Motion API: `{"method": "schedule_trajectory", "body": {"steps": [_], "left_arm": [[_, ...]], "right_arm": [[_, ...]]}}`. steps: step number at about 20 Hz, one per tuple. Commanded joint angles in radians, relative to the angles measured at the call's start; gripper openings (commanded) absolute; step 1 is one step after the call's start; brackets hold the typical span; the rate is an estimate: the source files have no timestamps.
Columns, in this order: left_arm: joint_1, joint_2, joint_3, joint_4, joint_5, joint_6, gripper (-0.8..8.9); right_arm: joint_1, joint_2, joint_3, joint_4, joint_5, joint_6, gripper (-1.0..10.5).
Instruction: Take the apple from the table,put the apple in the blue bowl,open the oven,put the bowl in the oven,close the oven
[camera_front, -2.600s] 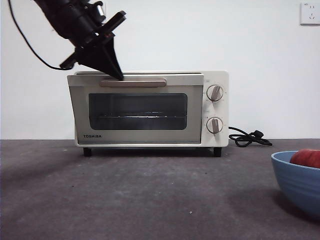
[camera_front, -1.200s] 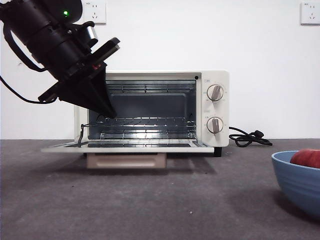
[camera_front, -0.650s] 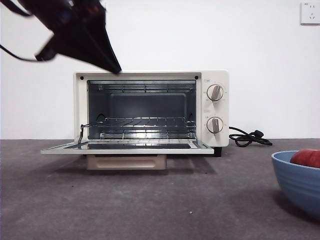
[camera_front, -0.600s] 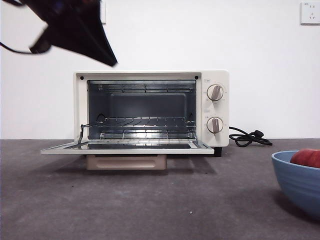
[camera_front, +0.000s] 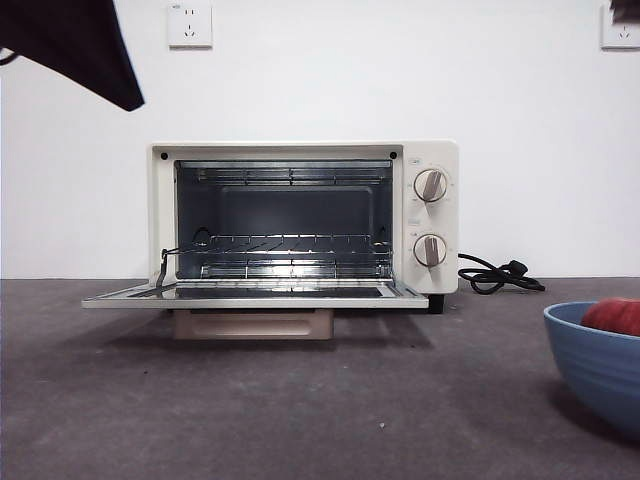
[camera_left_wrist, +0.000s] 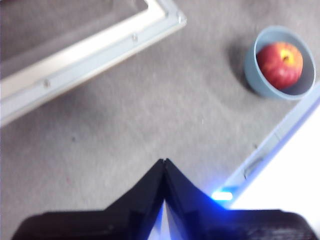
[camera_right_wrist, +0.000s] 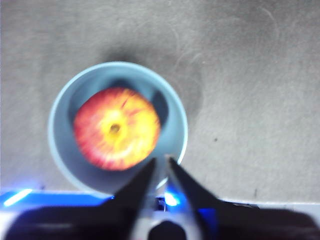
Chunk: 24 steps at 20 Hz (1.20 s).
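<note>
The cream-white oven (camera_front: 430, 215) stands at the back of the table with its glass door (camera_front: 255, 295) folded down flat and its wire rack showing. The blue bowl (camera_front: 598, 365) sits at the right edge of the front view, and the apple (camera_front: 615, 315) lies inside it. My left gripper (camera_left_wrist: 164, 162) is shut on nothing, high above the table (camera_left_wrist: 125, 130) in front of the door's edge (camera_left_wrist: 85, 65); in the front view it is the dark shape (camera_front: 85, 50) at the top left. My right gripper (camera_right_wrist: 161, 160) hovers over the bowl's (camera_right_wrist: 60, 150) rim beside the apple (camera_right_wrist: 117, 127), jaws a narrow gap apart.
A black cord (camera_front: 495, 275) lies coiled to the right of the oven. The oven's tan handle (camera_front: 252, 322) hangs under the lowered door. A black tip (camera_front: 625, 10) shows at the top right corner. Wall sockets sit high on the white wall.
The oven door went from shut to lying flat open, pulled down by my left gripper. That gripper then moved to the left, away from the oven.
</note>
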Motion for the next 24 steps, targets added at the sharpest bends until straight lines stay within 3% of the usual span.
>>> {"method": "schedule_trajectory", "body": {"steps": [1,5,8,12,19,20,22,24], "left_arm": [[-0.011,-0.027,-0.009,-0.029,0.000,0.024,-0.06],[-0.011,-0.097,-0.009,-0.057,0.000,0.024,-0.05],[-0.011,-0.156,-0.009,-0.059,0.000,0.018,-0.06],[-0.011,-0.215,-0.009,-0.065,0.000,-0.007,-0.06],[-0.011,-0.252,-0.009,-0.097,0.000,-0.011,-0.06],[-0.011,-0.252,-0.009,-0.100,0.000,-0.011,-0.06],[-0.011,-0.252,-0.009,-0.106,0.000,-0.010,-0.05],[-0.011,-0.252,-0.009,-0.105,0.000,-0.010,-0.05]], "right_arm": [[-0.038,0.029,0.001,0.008,0.004,-0.038,1.5],[-0.117,0.068,-0.001,0.019,-0.006,-0.101,1.7],[-0.173,0.110,-0.002,0.031,-0.076,-0.168,1.7],[-0.210,0.185,-0.002,0.047,-0.106,-0.240,1.7],[-0.215,0.291,-0.002,0.076,-0.230,-0.266,1.7],[-0.215,0.299,-0.002,0.076,-0.216,-0.269,1.8],[-0.215,0.314,-0.002,0.077,-0.188,-0.269,3.6],[-0.215,0.321,-0.002,0.084,-0.188,-0.270,4.1]]}}
